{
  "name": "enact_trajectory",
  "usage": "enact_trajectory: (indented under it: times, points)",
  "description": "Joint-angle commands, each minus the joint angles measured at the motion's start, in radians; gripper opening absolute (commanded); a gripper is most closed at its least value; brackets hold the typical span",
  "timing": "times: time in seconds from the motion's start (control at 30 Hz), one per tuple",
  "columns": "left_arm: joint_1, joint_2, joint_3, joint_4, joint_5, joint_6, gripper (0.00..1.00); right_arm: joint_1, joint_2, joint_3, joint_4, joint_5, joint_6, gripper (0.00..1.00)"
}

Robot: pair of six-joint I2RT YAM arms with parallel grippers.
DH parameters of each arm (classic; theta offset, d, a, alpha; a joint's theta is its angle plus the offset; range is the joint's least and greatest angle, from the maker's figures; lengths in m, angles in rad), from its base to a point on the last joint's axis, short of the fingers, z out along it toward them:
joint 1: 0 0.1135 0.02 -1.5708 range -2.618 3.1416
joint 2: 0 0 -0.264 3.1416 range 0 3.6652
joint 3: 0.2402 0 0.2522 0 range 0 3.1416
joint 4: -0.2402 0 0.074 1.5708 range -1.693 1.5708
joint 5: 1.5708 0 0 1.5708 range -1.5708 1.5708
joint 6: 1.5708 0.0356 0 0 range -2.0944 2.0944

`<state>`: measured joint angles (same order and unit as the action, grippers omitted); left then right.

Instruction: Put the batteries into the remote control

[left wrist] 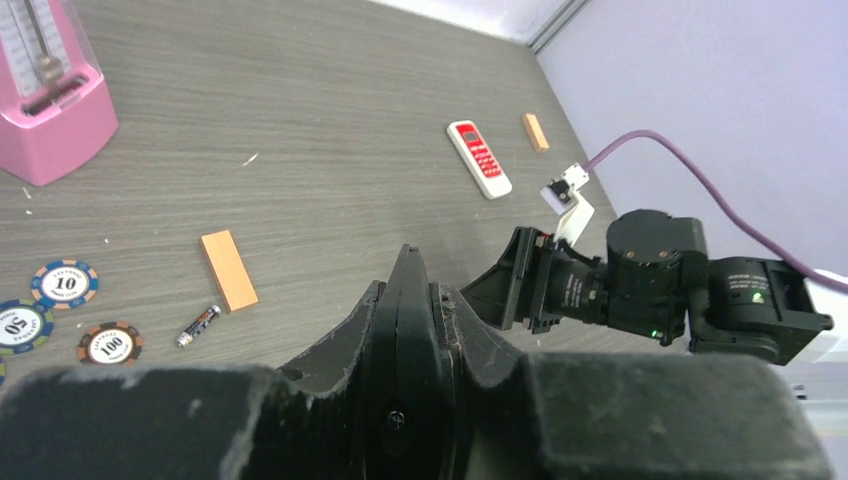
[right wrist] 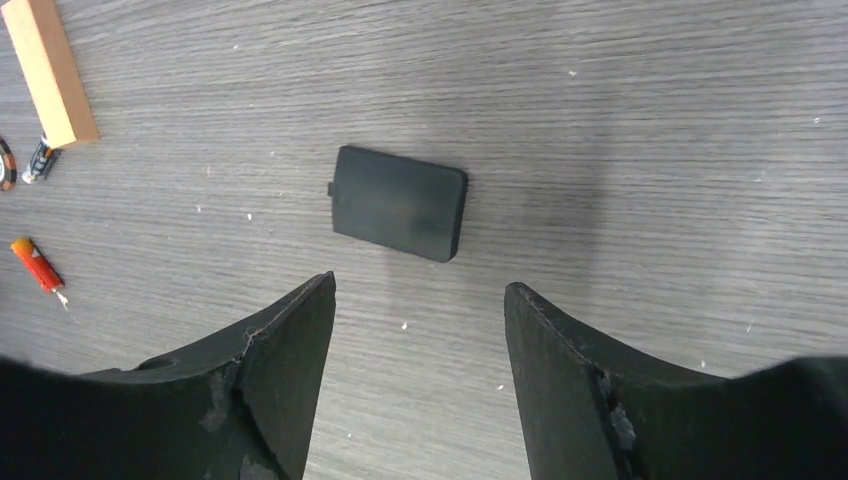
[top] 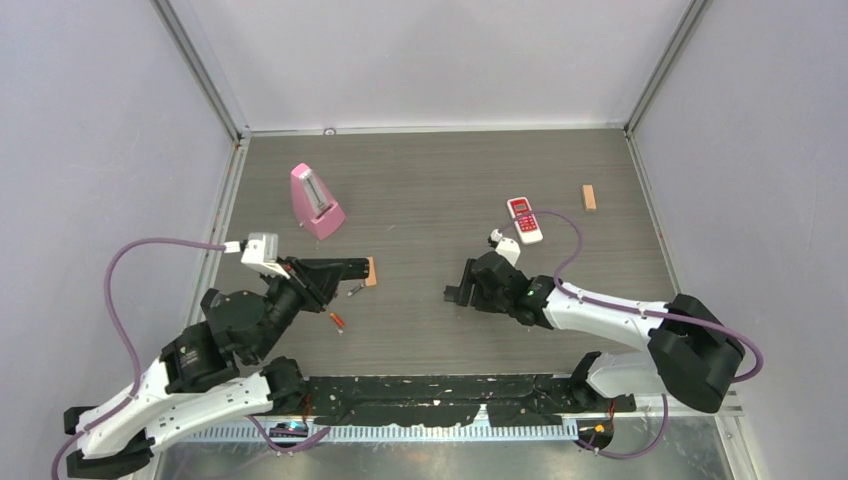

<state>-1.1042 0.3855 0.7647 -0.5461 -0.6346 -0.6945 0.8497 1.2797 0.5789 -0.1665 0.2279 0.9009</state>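
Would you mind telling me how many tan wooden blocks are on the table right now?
2. One block lies left of centre, near a dark battery; the other block lies far right, past the red-and-white remote. The arms could hide more.

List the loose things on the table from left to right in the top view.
Metronome → dark battery → left block → white remote → right block. The orange battery sits level with the metronome's right edge, so it is left out.
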Motion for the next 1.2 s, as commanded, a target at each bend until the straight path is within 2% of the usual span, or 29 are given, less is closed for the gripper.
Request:
enact_trajectory:
  times: [0.0, 0.1, 0.23, 0.33, 0.47, 0.6, 0.77, 0.93, 1.17]
  points:
    - [-0.002, -0.006, 0.116, -0.107, -0.025, 0.018, 0.00, 0.055, -0.041, 0.103, -0.080, 0.090, -0.068, 0.68]
    - [-0.001, -0.017, 0.160, -0.144, -0.030, 0.019, 0.00, 0.141, -0.011, 0.149, -0.024, 0.082, -0.129, 0.68]
    - [-0.002, -0.039, 0.223, -0.204, -0.046, 0.024, 0.00, 0.254, 0.116, 0.292, 0.005, 0.086, -0.220, 0.64]
    - [-0.002, -0.068, 0.247, -0.245, -0.129, 0.038, 0.00, 0.318, 0.266, 0.433, 0.013, 0.098, -0.270, 0.56]
    - [-0.001, -0.095, 0.270, -0.308, -0.235, 0.049, 0.00, 0.388, 0.450, 0.600, 0.058, 0.091, -0.348, 0.56]
    - [-0.002, -0.093, 0.300, -0.375, -0.319, 0.050, 0.00, 0.447, 0.616, 0.783, 0.014, 0.090, -0.438, 0.60]
    - [-0.001, -0.094, 0.307, -0.411, -0.391, 0.036, 0.00, 0.472, 0.775, 0.945, -0.027, 0.083, -0.530, 0.60]
    - [-0.002, -0.101, 0.300, -0.431, -0.451, 0.011, 0.00, 0.474, 0.860, 1.015, -0.042, 0.065, -0.549, 0.57]
    - [-0.001, -0.106, 0.291, -0.427, -0.451, 0.012, 0.00, 0.474, 0.941, 1.081, -0.077, 0.071, -0.573, 0.38]
